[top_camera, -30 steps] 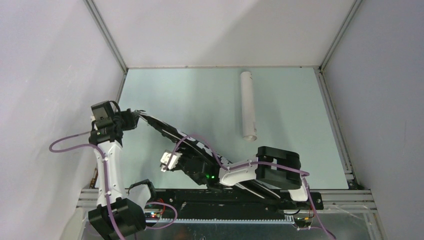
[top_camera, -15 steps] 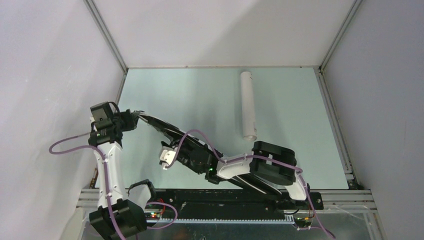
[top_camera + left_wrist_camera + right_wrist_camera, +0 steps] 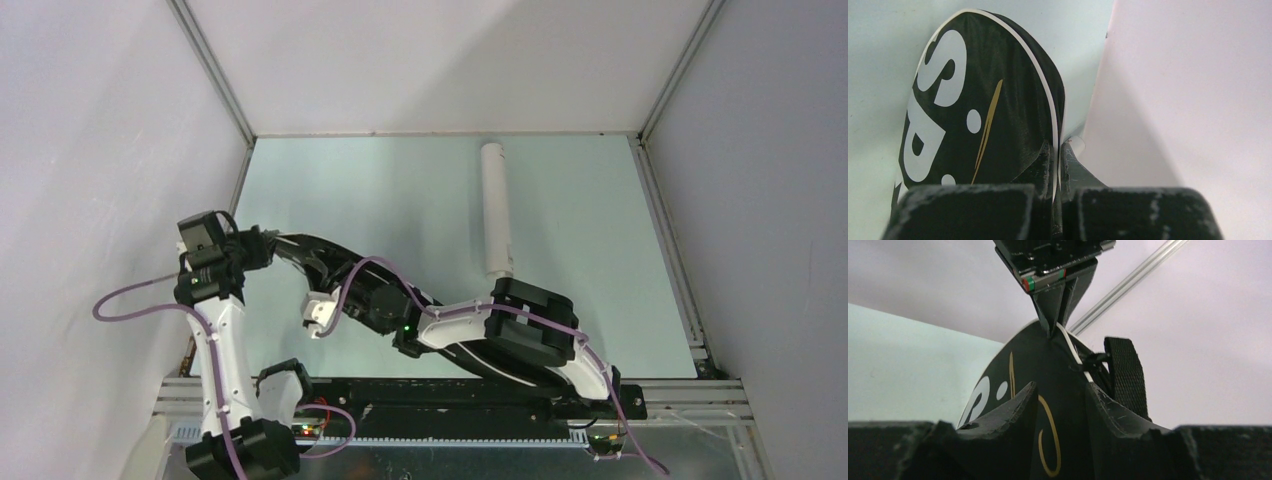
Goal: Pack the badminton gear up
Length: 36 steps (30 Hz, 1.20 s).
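bag (image 3: 988,115) pinched closed by left claw (image 3: 1058,165)

A laboratory test cell is indicated: a pale green table (image 3: 400,190) is enclosed by white panels (image 3: 440,60) and aluminium framing (image 3: 215,75).

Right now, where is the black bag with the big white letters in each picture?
Top external: the black bag lies slanted at lower left, between the two arms.
Left wrist: it fills the left half, white letters showing, its edge pinched by the left gripper.
Right wrist: it rises in the middle, between the right gripper fingers.
Shared landmark: the left gripper clamped on the bag's rim shows in all three.
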{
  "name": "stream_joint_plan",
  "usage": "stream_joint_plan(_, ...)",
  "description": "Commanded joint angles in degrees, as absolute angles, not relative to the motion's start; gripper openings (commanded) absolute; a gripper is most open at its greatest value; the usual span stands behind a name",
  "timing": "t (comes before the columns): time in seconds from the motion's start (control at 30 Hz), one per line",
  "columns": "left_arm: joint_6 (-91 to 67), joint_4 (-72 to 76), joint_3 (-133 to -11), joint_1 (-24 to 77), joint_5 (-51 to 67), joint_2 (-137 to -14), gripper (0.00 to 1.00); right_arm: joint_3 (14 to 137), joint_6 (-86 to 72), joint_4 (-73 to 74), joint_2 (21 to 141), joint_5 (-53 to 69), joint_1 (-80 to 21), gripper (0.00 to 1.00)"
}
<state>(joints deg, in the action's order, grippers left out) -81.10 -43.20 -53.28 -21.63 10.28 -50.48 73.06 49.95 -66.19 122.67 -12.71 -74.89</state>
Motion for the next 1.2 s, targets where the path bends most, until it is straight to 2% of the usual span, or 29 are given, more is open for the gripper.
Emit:
stream_joint_plan(0.0, -81.2, -48.4, -52.2, -20.8, 15.2, -48.1, 0.0, 77.3, 51.9, -70.0, 123.9, -11.8, -74.3, 0.42)
stream_joint_plan(0.27, -80.9, -48.7, -51.8, -20.6, 15.0, -46.8, 0.0, 79.8, 52.0, -67.8, 124.9, -12.3, -73.7, 0.41)
stream_joint_plan(0.47, -80.5, -48.4, -51.4, -20.6, 15.6, -46.9, 0.0, 80.8, 52.7, -68.1, 125.5, -14.6, -73.2, 0.33)
stream_joint_plan(0.6, -80.1, -48.4, -51.8, -20.6, 15.7, -47.0, 0.0, 80.7, 53.2, -67.9, 125.2, -16.7, -72.7, 0.18)
stream_joint_plan(0.63, -80.1, -48.5, -51.9, -20.6, 15.7, -47.0, 0.0, 80.5, 53.6, -67.9, 125.1, -17.3, -72.5, 0.09)
stream_joint_plan(0.7, -79.9, -48.5, -52.3, -20.6, 15.4, -47.0, 0.0, 80.0, 53.6, -67.9, 124.6, -17.8, -72.3, 0.0)
stream_joint_plan(1.17, -79.6, -47.6, -55.6, -20.7, 9.3, -47.4, 0.0, 63.4, 42.2, -68.5, 110.0, -9.6, -72.9, 0.0)
